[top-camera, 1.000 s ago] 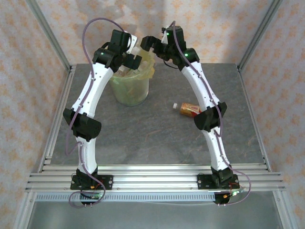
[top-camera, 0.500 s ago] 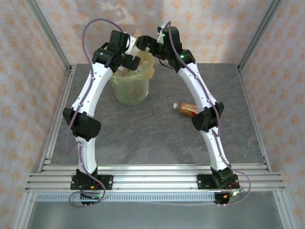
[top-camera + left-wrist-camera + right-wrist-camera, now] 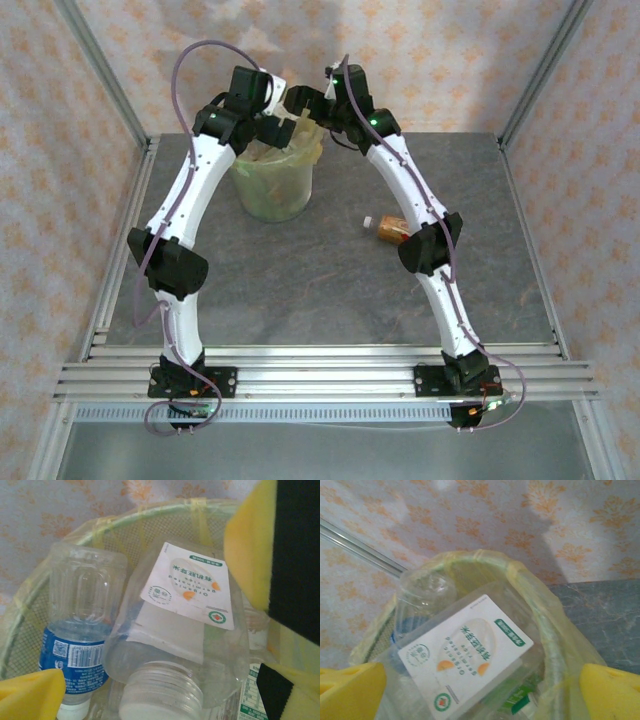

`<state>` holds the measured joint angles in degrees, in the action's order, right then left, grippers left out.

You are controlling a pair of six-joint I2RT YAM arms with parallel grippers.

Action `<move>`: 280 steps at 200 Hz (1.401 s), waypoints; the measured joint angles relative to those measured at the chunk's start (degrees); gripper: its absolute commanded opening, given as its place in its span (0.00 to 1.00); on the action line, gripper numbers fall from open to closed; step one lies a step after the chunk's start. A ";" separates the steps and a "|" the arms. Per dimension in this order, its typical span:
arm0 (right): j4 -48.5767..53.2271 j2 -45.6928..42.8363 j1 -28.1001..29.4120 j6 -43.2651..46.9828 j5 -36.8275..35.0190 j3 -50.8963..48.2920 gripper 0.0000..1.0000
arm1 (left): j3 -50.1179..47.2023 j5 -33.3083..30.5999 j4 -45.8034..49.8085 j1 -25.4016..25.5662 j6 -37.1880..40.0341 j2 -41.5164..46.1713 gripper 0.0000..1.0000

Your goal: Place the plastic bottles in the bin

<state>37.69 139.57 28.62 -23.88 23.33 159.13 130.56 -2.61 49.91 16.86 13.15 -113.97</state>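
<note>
Both jaws hang apart and empty over the bin (image 3: 270,195), heaped to its rim with bottles (image 3: 185,630), so the orange-label bottle (image 3: 390,228) lying on the tabletop (image 3: 300,290) nearby risks sliding off the pile once dropped in.

The bin (image 3: 272,192) was a round pale bucket with a yellow-green bag inside. It stood upright at the far left part of the table (image 3: 300,290), and it was full of clear bottles. On top of the pile lay a big clear bottle with a white label (image 3: 182,625), and just beside it a clear bottle with a blue label (image 3: 79,652) lay slanting with its white cap toward the front. One small bottle with an orange label (image 3: 393,229) and a white cap lay on its side on the table, well apart from the bin, off to its right.
</note>
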 measured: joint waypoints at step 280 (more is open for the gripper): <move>8.07 -36.87 -24.11 2.19 -2.25 -71.17 0.99 | -63.49 -5.86 -25.05 17.46 -36.41 45.38 1.00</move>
<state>45.76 102.69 4.51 -21.69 21.08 87.96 67.07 -8.47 24.86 34.33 -23.27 -68.60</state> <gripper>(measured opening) 0.992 0.996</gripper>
